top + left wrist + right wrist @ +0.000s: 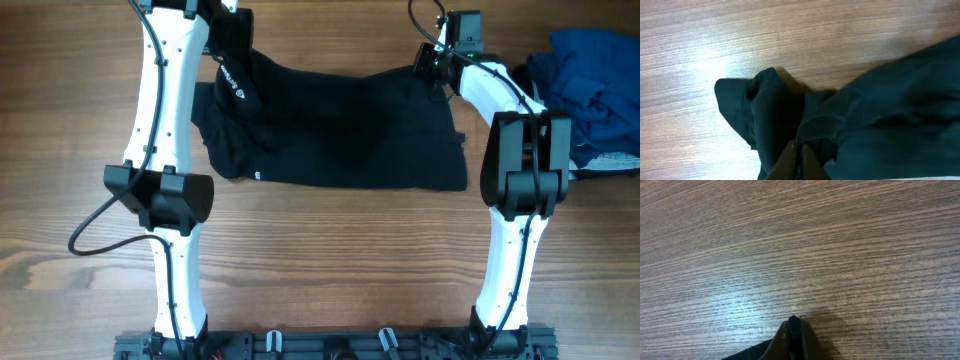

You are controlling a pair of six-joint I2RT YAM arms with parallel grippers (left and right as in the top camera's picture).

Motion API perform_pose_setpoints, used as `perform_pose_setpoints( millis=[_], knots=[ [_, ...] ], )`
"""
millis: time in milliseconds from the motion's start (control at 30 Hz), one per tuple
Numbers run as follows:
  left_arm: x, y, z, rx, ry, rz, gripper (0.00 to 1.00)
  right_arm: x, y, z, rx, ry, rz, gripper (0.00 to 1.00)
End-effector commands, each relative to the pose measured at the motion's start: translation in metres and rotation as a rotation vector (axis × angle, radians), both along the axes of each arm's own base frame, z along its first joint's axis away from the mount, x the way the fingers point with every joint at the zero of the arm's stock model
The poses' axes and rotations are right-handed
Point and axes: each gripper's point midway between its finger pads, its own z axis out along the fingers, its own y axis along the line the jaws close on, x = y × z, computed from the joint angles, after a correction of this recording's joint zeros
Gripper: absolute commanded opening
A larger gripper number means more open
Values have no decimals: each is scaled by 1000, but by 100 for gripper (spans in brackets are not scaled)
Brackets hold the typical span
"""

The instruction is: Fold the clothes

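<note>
Overhead view: the black garment (340,130) sits on the tabletop (330,260), far middle, between the two arms. It is spread wide and roughly flat but wrinkled.

- **Left side:** the left end effector (800,152) has its jaws pinched closed on a bunched bit of fabric at the garment's far-left corner. That corner looks raised off the wood, and the white logo (232,82) shows on the raised part.
- **Right side:** the right end effector (794,327) is at the far-right corner. Its jaws are pressed together with a dark sliver of fabric edge between them, so it appears to be gripping the cloth.
- **Far right:** a heap of blue garments (590,75) lies well apart from the black garment and is not involved.

Progress looks early. Both far corners seem gripped, but no clean fold is visible. My guess is the first fold, the follow-up folds and the smoothing are all left to do.
</note>
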Motion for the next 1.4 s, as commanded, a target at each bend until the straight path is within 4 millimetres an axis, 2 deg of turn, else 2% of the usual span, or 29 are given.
perform_pose_setpoints(
  millis=[0,100,200,233,433,600,767,1100,1233,1367],
  knots=[
    [4,-2,-3,5,-6,7,4,0,-10,-11,-26,17,-12,4],
    [9,-3,-1,0,-31,7,4,1,-18,4,-36,1,-8,4],
    [16,-3,2,-6,-60,9,4,1,-24,29,-70,-32,32,4],
    [18,-2,3,-7,-66,12,4,-1,-24,45,-98,-50,74,4],
    [18,2,3,-7,-65,21,4,-11,-25,103,-182,-113,167,4],
    [19,8,3,-6,-64,32,4,-22,-26,137,-214,-138,200,4],
    [19,15,3,-5,-62,45,4,-34,-27,133,-208,-86,202,4],
    [8,35,-9,7,15,82,4,-81,-40,107,-28,116,232,4],
    [4,30,-23,-14,61,70,4,-97,-44,101,5,183,229,4],
    [-1,20,-52,-35,133,51,4,-103,-43,98,12,212,229,4]
  ],
)
